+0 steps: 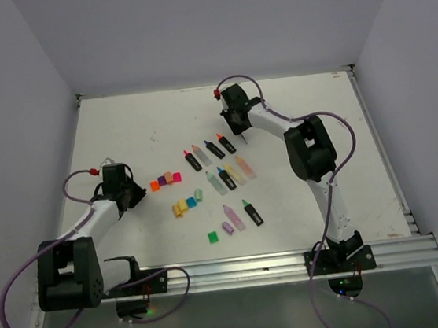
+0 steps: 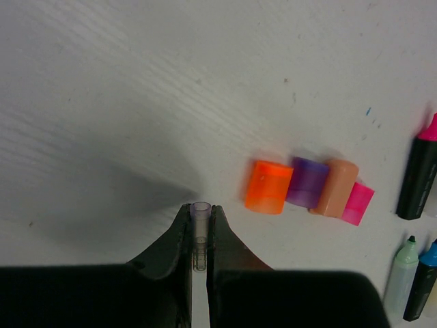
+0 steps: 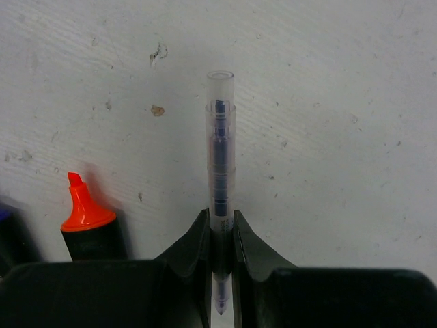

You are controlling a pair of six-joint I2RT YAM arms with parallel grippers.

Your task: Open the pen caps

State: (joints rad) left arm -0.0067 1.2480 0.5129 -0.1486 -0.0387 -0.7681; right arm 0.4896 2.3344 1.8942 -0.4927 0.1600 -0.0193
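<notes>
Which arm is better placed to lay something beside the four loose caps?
Left. The left end effector, shut on a clear piece, is close beside those caps; the right end effector holds a clear pen beyond the highlighters.

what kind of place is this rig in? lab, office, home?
Likely a lab robot test cell, not an office or home: bare white table boxed in by plain walls, two arms bolted to an aluminium rail, loose pen caps laid out as props.
</notes>
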